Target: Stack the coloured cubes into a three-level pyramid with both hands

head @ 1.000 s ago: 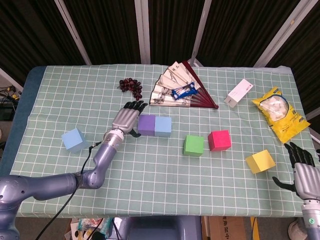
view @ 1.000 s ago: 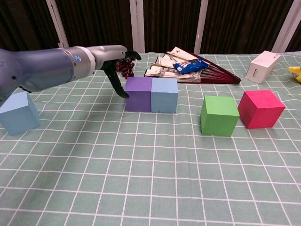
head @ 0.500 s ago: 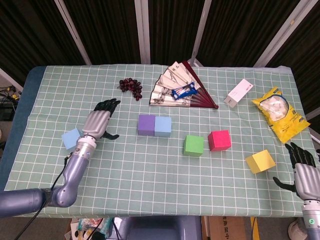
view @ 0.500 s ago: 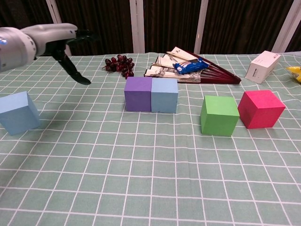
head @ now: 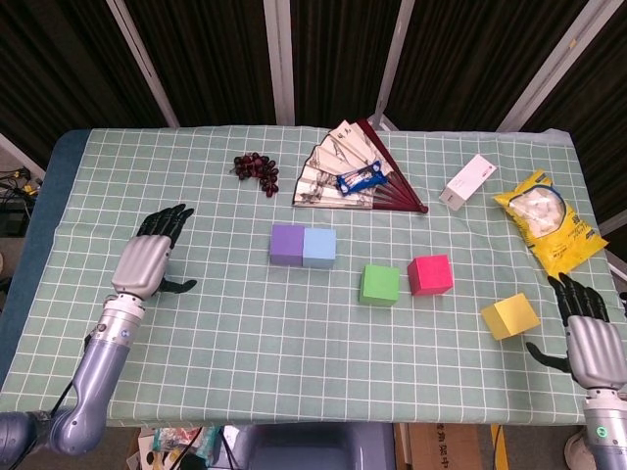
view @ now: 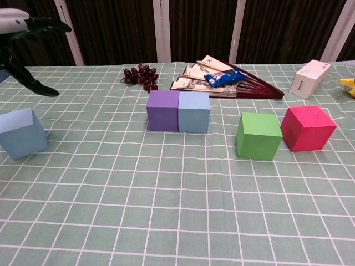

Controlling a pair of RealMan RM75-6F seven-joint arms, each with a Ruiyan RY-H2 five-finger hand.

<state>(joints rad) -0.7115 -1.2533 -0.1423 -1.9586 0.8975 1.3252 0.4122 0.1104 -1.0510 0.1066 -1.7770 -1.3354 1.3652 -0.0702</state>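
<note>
Your left robot hand (head: 145,257) hovers spread and empty above the light blue cube (view: 22,133), hiding it in the head view. Your right robot hand (head: 588,328) is spread too, empty, at the counter (head: 294,343) edge beside the yellow cube (head: 510,315). Purple cube (head: 286,245) and pale blue cube (head: 319,247) touch, forming a left-right row mid-counter; green cube (head: 379,284) and red cube (head: 429,274) sit apart nearby.

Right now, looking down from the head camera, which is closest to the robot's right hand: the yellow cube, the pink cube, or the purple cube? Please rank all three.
From the right hand, at the table's right edge:
1. yellow cube, just to the hand's left.
2. pink cube, further in, beside the green cube.
3. purple cube, near the table's middle, touching a light blue cube.
</note>
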